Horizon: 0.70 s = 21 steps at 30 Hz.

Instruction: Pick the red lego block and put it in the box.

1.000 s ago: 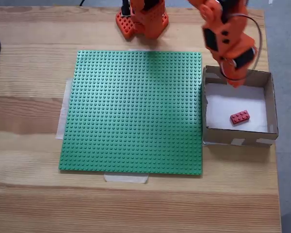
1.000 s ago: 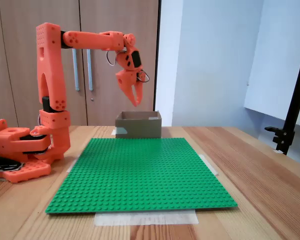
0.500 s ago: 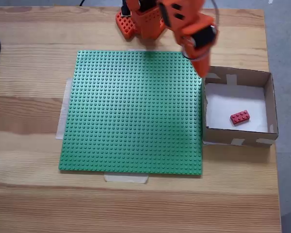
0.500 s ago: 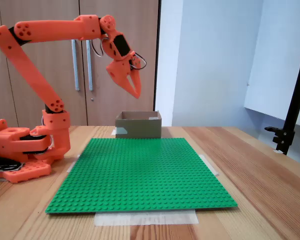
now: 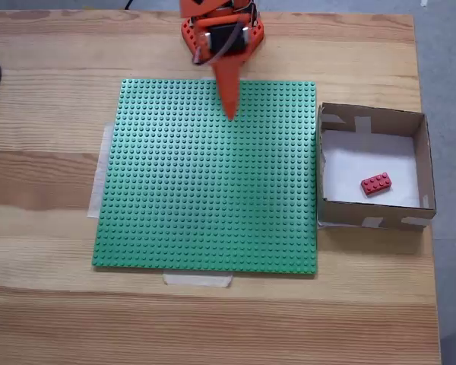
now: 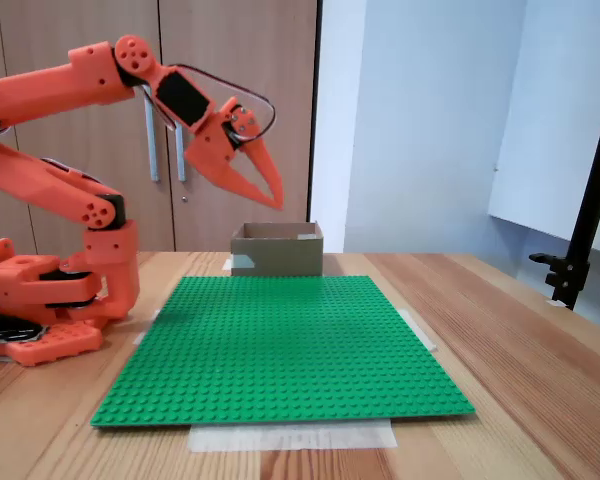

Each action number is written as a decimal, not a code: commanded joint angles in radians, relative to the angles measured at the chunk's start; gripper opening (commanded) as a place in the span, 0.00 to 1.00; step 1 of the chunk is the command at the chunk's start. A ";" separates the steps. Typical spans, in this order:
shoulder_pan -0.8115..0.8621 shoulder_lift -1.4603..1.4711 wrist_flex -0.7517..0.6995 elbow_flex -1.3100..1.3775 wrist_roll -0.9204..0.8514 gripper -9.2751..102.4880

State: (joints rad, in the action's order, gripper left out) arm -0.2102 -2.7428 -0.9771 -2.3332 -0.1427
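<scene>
Brick placement was checked first in a fixed view from above: the red lego block (image 5: 375, 183) lay flat on the white floor of the box (image 5: 422, 160), toward the lower right part of the floor and clear of all four walls. The box stood on the tabletop (image 5: 53, 312) with its left wall just beside the right edge of the green baseplate (image 5: 205, 182). Pale tape strips (image 5: 197, 279) showed at the baseplate's left and lower edges. The gripper (image 5: 229, 110) hung over the upper middle of the baseplate, well apart from the box, tip pointing down the picture. The fingers appeared pressed together into one orange point, with nothing between them. The arm's base (image 5: 197, 36) sat on the tabletop above the baseplate's top edge.

In a fixed view from the side, the gripper (image 6: 274, 196) was raised high above the baseplate (image 6: 280, 345), tilted downward toward the right. The fingers (image 6: 252, 185) met at the tip and held nothing. The box (image 6: 276, 250) stood beyond the baseplate's far edge; its walls hid its contents. Wooden cabinet doors (image 6: 100, 180) stood behind the arm.
</scene>
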 commanded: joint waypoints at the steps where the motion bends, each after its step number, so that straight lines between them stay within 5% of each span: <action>1: 0.067 -0.106 0.048 -0.110 0.018 0.08; 21: 0.173 -0.371 0.158 -0.569 0.048 0.08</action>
State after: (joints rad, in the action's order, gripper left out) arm -0.0445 -3.0956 -0.8360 -2.8977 -0.1089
